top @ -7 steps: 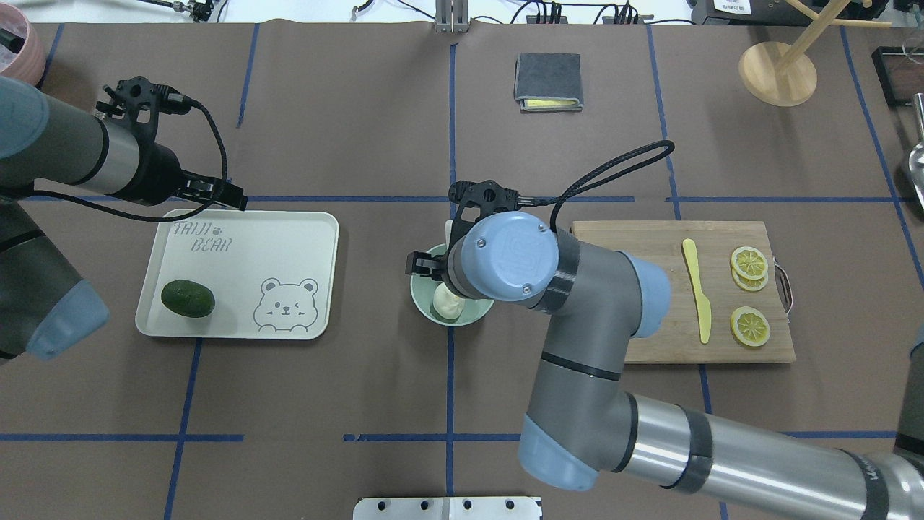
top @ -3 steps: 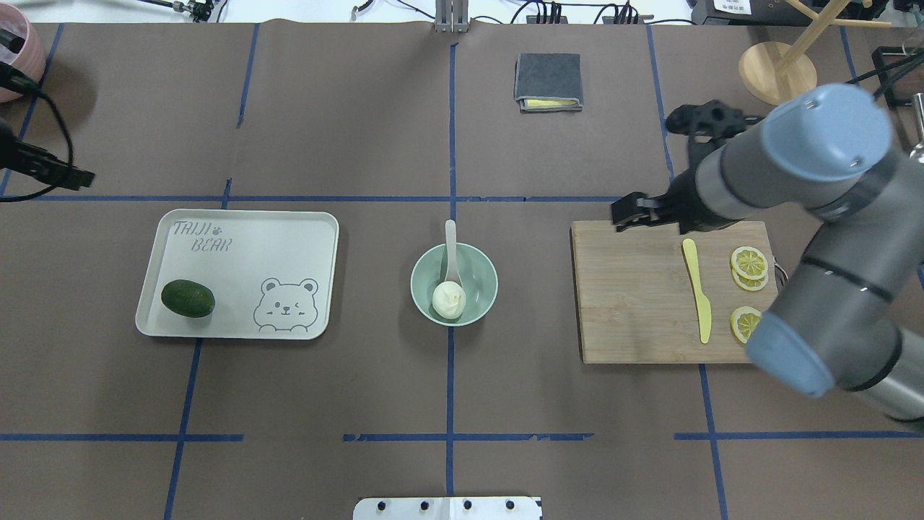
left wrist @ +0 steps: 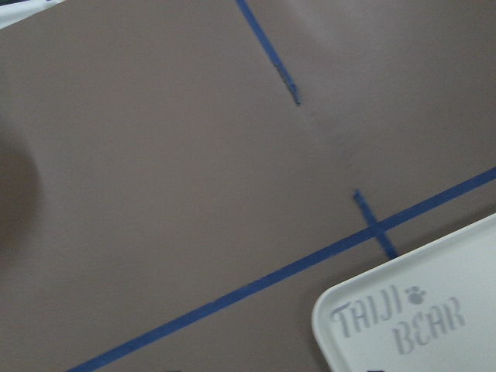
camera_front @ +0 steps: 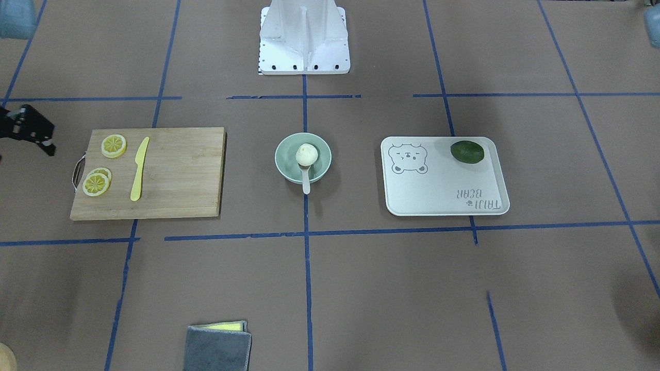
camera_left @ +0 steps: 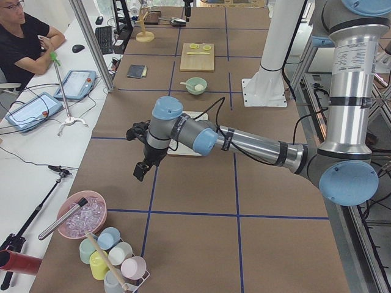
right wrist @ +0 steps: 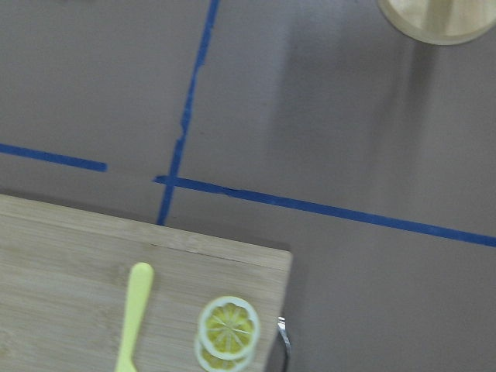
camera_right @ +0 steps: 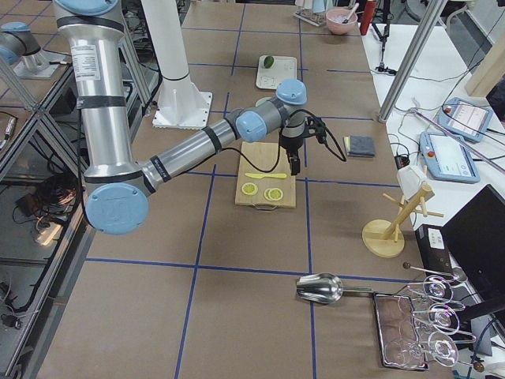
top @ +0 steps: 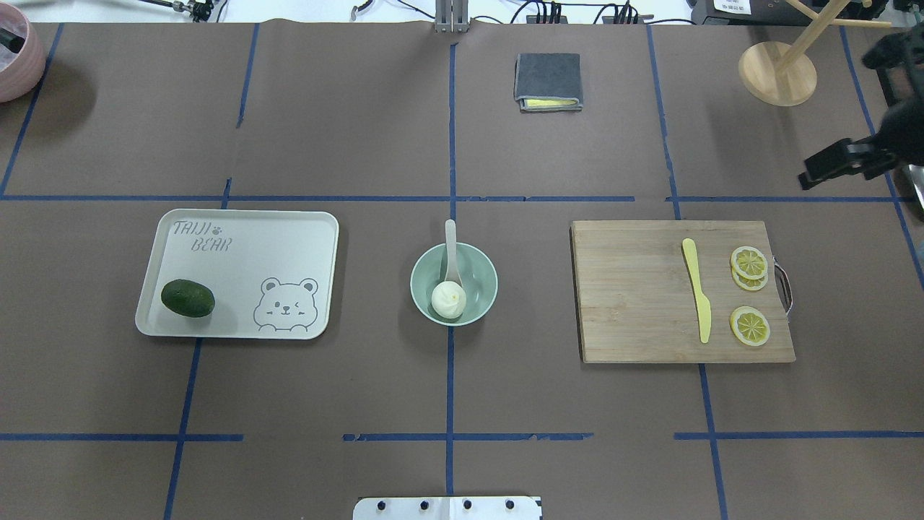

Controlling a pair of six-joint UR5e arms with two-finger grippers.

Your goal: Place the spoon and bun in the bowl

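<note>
Bun (top: 448,300) sits in the bowl (top: 485,276). Spoon (top: 450,242) scoop is in there too, handle over the far rim. Right gripper (top: 812,172) hangs past the cutting board's (top: 628,296) far right corner, bowl well to its left. Left gripper (camera_left: 142,172) hovers outboard of the tray (top: 289,231), bowl well to its right. Jaws wide open on both.

The table (top: 346,130) wears matt brown paper. The cutting board (top: 635,303) is grained wood, the knife (top: 697,292) smooth yellow plastic, the bowl (top: 485,278) smooth with a soft sheen, the folded cloth (top: 548,76) fuzzy grey.
</note>
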